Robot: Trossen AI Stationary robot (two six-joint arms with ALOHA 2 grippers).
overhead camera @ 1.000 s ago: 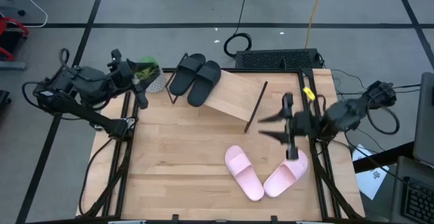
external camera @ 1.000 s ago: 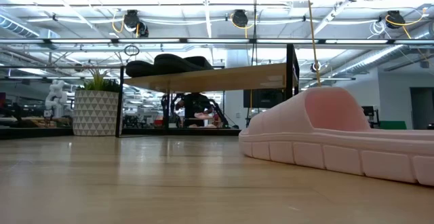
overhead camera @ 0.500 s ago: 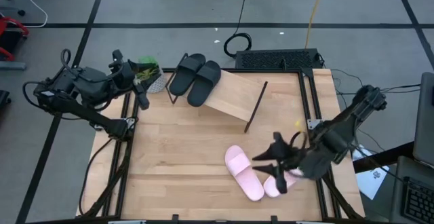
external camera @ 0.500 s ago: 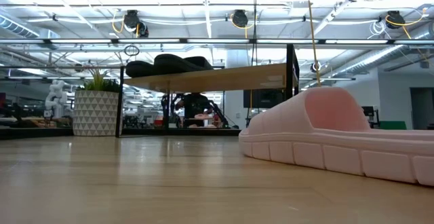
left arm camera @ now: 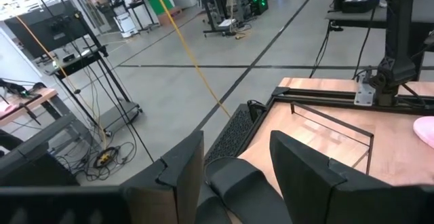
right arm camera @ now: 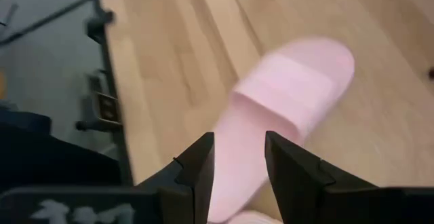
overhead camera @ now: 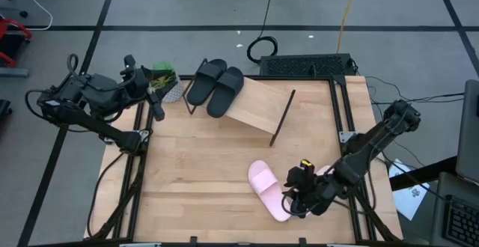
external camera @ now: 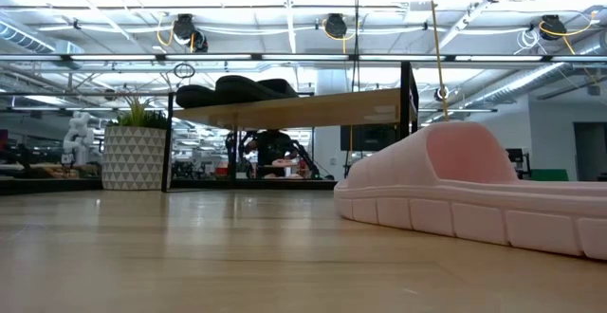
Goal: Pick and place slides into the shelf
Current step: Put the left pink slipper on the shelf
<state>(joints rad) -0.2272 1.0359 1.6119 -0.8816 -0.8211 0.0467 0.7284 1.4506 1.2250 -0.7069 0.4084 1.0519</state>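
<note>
Pink slides [overhead camera: 269,191] lie at the lower middle of the high view with the right gripper [overhead camera: 294,200] low over them, its fingers parted narrowly, while the black slides [overhead camera: 215,86] already sit on the shelf [overhead camera: 258,106] at upper centre and the left gripper [overhead camera: 153,97] waits at upper left, fingers slightly apart. Closing well likely means centring the jaws across one strap and lifting straight. Only the right wrist view shows the strap ahead of the fingers [right arm camera: 196,166].
</note>
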